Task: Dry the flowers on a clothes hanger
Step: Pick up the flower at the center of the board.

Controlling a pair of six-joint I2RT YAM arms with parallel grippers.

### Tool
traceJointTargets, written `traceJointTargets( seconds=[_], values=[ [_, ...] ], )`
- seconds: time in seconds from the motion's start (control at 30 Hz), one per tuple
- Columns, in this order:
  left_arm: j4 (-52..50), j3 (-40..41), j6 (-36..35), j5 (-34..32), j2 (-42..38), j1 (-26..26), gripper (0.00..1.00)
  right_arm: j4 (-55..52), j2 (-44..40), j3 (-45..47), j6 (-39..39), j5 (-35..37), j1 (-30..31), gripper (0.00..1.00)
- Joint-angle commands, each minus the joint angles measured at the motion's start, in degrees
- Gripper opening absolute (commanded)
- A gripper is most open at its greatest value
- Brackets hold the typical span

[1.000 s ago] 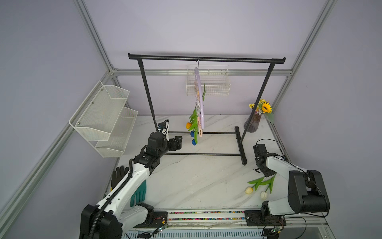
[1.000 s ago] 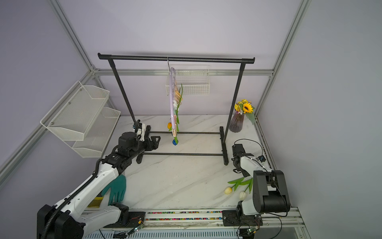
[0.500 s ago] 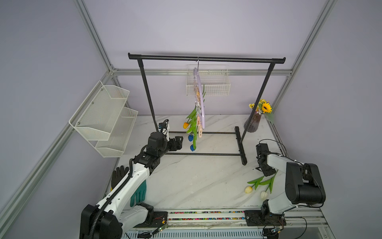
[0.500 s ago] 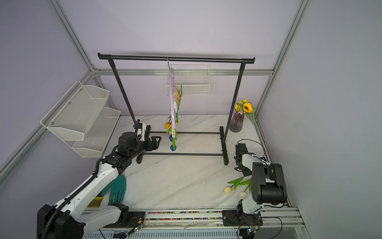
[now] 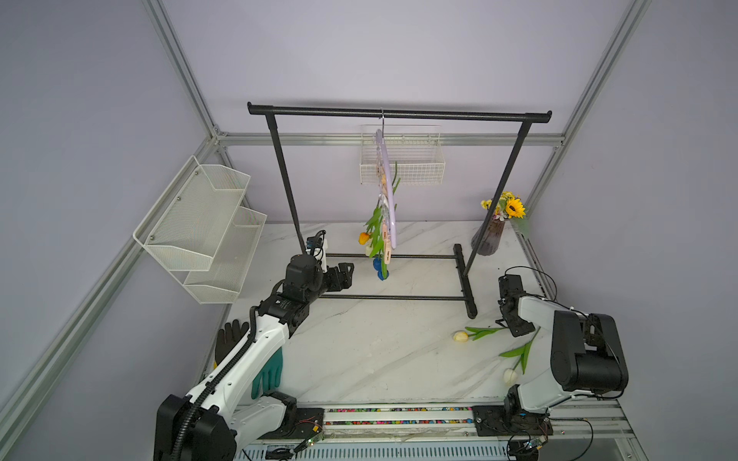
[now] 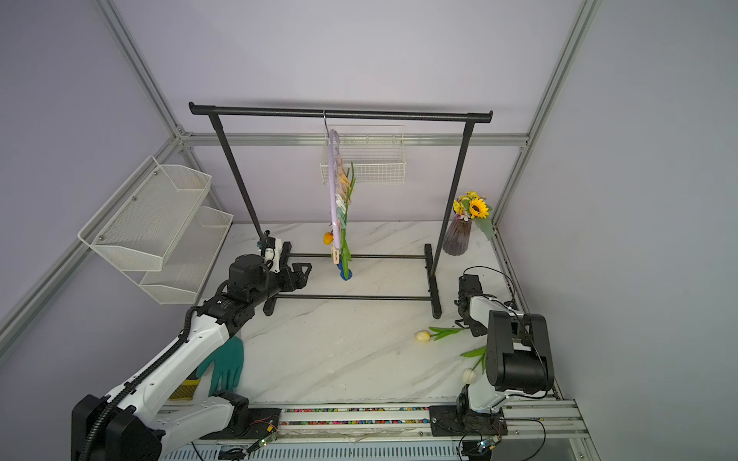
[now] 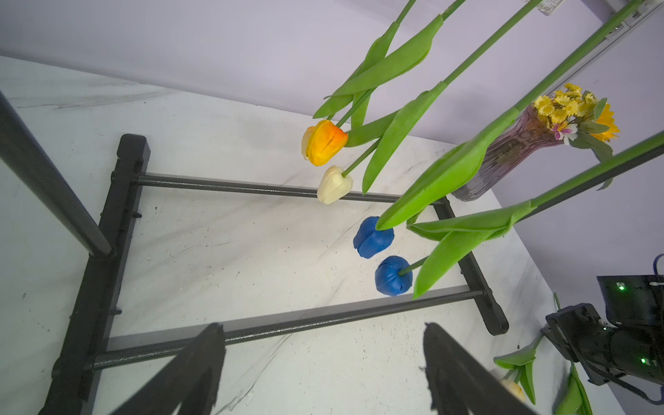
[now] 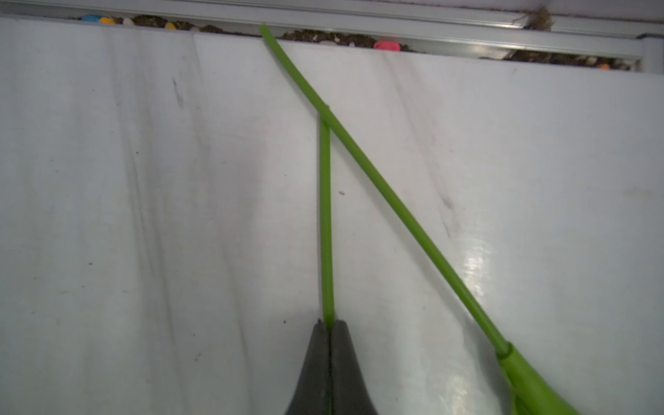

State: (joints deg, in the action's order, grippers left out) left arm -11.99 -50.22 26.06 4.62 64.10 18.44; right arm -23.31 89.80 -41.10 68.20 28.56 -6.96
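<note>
At the near edge, a teal rubber glove (image 6: 223, 367) lies on the white marbled table (image 5: 379, 347) beside the left arm. On the near right, two loose artificial flowers lie flat, a pale yellow tulip (image 5: 460, 336) and a cream-white tulip (image 5: 510, 376), with their long stems crossing. The right gripper (image 8: 328, 325) sits low over the table, fingers pinched together on one thin green stem (image 8: 326, 222). In both top views the pale yellow tulip's stem runs straight to it.

Farther back, the left gripper (image 5: 348, 275) hovers with its fingers spread wide and nothing between them, pointing toward the hanging flowers. Beyond it, the curved lilac plastic hanger (image 5: 390, 215) hangs by its hook from the black metal garment rack (image 5: 399, 114), seen nearly edge-on. Four tulips hang heads-down along it: an orange tulip (image 7: 325, 142), a hanging cream tulip (image 7: 334, 185) and two blue tulips (image 7: 373, 237).

At the back right stands a ribbed purple vase of sunflowers (image 5: 489, 239). A white wire basket (image 5: 401, 167) is on the back wall.
</note>
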Motion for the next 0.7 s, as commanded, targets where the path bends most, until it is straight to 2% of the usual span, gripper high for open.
traceJointTargets(
  seconds=[0.0,0.2,0.33,0.57,0.67],
  values=[
    [1.16,-0.58,0.83,-0.42,-1.65,-0.24,0.87,7.09,-0.02,1.12,-7.05,-9.21,-0.09,0.0],
    [0.8,-1.11,0.92,-0.49,-2.02,-0.33,0.86,9.29,-7.34,-0.78,-14.43,-12.43,-0.11,0.0],
    [0.72,-1.71,0.92,-0.66,-2.22,-0.3,0.86,11.58,-12.71,-2.71,-20.86,-17.85,0.34,0.0],
    [-0.08,-3.95,0.48,-1.02,-2.31,-0.29,0.87,16.38,-18.3,-4.39,-24.06,-31.09,0.56,0.0],
    [-0.22,-4.43,0.24,-1.19,-2.57,-0.34,0.87,22.37,-20.61,-3.29,-25.17,-39.99,0.58,0.0]
  ],
)
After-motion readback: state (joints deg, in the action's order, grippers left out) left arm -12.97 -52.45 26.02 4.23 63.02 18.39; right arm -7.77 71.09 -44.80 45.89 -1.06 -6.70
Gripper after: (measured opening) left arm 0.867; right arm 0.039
